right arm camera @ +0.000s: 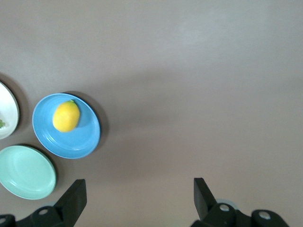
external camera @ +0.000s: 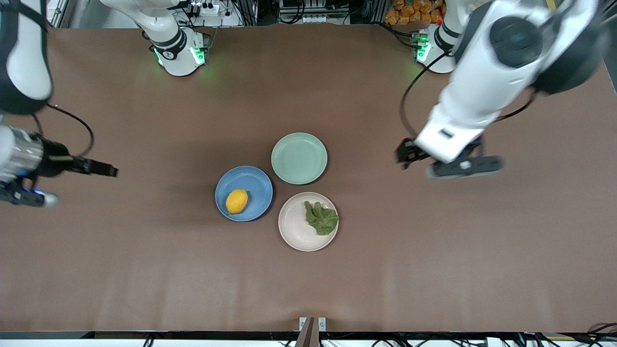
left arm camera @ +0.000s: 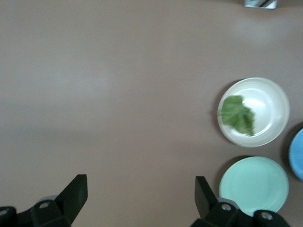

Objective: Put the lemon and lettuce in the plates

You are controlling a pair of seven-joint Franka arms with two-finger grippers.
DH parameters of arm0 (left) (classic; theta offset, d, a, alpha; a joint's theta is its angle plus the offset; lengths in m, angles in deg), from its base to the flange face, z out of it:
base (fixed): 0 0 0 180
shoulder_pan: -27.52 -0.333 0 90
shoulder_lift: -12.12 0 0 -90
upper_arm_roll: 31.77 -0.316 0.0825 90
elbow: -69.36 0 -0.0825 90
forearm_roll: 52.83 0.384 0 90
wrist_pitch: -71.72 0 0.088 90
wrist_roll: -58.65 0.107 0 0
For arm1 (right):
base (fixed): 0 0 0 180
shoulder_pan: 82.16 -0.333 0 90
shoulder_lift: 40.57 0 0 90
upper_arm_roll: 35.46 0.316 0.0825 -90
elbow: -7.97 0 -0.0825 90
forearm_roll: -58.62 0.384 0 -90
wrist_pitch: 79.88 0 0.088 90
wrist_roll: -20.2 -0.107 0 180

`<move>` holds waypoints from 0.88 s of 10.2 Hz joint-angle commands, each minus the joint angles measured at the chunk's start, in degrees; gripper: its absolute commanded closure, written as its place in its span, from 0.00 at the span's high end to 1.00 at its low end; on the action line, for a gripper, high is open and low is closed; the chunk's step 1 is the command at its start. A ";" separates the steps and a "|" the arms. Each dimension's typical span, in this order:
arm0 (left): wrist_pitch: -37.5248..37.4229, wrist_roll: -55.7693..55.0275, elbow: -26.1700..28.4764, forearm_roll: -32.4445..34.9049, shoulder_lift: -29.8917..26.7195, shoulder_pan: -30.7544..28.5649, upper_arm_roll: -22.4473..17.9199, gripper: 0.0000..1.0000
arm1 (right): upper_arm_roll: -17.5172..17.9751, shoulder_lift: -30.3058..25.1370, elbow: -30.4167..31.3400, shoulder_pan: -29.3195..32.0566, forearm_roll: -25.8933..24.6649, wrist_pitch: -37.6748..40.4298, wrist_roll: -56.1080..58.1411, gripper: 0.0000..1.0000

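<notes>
The lemon [external camera: 236, 201] lies in the blue plate [external camera: 255, 185] and also shows in the right wrist view [right arm camera: 66, 116]. The lettuce [external camera: 321, 218] lies in the beige-pink plate [external camera: 296, 226], toward its rim; it also shows in the left wrist view [left arm camera: 239, 115]. My left gripper [external camera: 462, 166] [left arm camera: 141, 196] hangs open and empty over bare table toward the left arm's end, apart from the plates. My right gripper [external camera: 29, 197] hangs open and empty over bare table at the right arm's end [right arm camera: 139, 196].
An empty mint-green plate [external camera: 299, 158] sits beside the two other plates, farther from the front camera. The three plates cluster at the table's middle. A brown cloth [external camera: 434, 270] covers the table.
</notes>
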 commanded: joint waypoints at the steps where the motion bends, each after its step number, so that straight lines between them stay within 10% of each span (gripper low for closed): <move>1: -6.65 7.60 2.51 0.46 -5.84 -3.81 0.49 1.00 | -1.15 -6.19 2.06 -0.54 -1.98 1.33 4.22 1.00; 9: -12.84 16.00 3.74 -1.81 -12.71 -14.01 1.02 1.00 | 1.93 -8.14 1.71 -1.68 -9.72 2.15 5.57 1.00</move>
